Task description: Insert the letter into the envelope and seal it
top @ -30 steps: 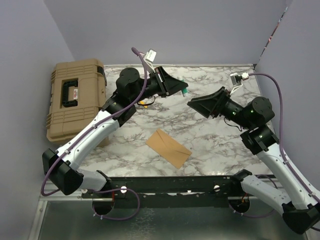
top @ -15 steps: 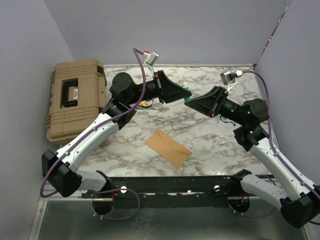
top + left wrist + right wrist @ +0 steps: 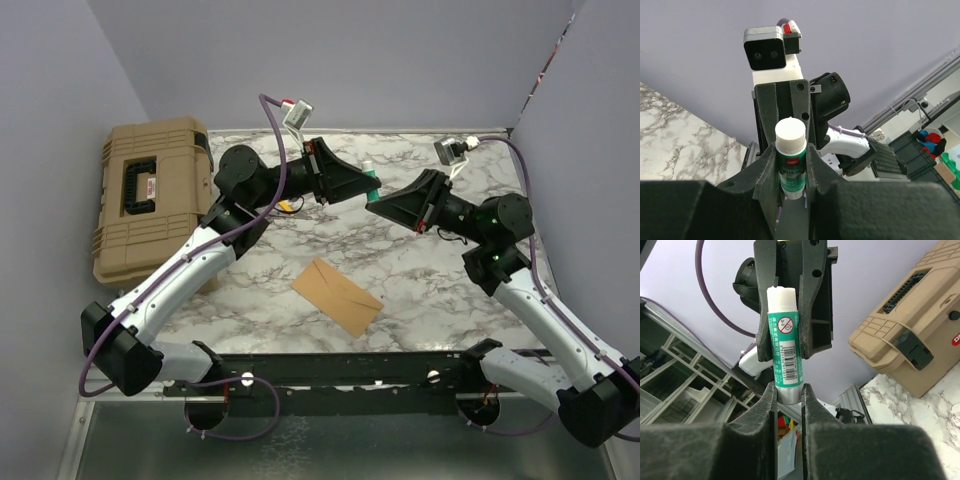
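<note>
Left gripper (image 3: 790, 167): clamped on the green body of a glue stick (image 3: 790, 172), fingers tight against both sides. In my left wrist view the stick's white end points up and toward the camera.

Right gripper (image 3: 788, 395): narrowed onto the stick's grey end, and its pads look to be touching on both sides. From my right wrist view the stick stands upright. Its barcode label faces me and its white tip sits up between the left fingers.

The two grippers meet nose to nose, raised above the far middle of the marble table (image 3: 450, 280), with the stick bridging them.

Envelope (image 3: 337, 295): lies flat on the marble, angled, near the front edge between the two arm bases. It is well apart from both grippers and nothing touches it. A V-shaped seam shows on its upper face. I cannot tell whether the flap is stuck down.

Letter: I cannot pick it out as a separate sheet in any view.

Tan hard case (image 3: 150, 205): at the left edge of the table, black handle up, beside the left arm.
</note>
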Controlling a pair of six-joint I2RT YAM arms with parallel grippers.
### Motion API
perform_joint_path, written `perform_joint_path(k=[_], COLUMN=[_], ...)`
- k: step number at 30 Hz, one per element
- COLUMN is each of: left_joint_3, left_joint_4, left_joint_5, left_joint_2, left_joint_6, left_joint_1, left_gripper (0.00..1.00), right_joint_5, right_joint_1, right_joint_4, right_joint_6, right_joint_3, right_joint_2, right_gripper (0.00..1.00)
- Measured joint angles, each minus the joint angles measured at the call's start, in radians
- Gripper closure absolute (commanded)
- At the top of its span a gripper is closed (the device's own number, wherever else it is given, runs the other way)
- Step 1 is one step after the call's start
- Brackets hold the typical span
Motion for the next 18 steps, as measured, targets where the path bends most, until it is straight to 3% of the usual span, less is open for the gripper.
perform_joint_path(k=[5, 10, 17, 18], left_joint_3=[0.006, 0.021, 0.095, 0.098], left_joint_4=[-0.003, -0.021, -0.290, -0.311], left_joint_5=[-0.034, -0.121, -0.377, -0.398], left_joint_2=[0.000, 0.000, 0.026, 0.033], left_joint_6=[-0.008, -0.011, -0.064, -0.069], left_joint_1=[0.006, 0.006, 0.006, 0.006], left_gripper=[1.00, 1.00, 1.00, 0.96], right_joint_5=[-0.004, 0.037, 0.167, 0.177], right_joint_1=[0.000, 0.000, 0.003, 0.003], right_joint_4=[-0.041, -0.197, -0.432, -0.449], right_joint_6=[-0.073, -0.238, -0.470, -0.486], right_joint_3=[0.043, 0.142, 0.266, 0.269], right_joint_2=[0.020, 0.043, 0.124, 0.134], right_gripper=[0.99, 0.99, 0.99, 0.99])
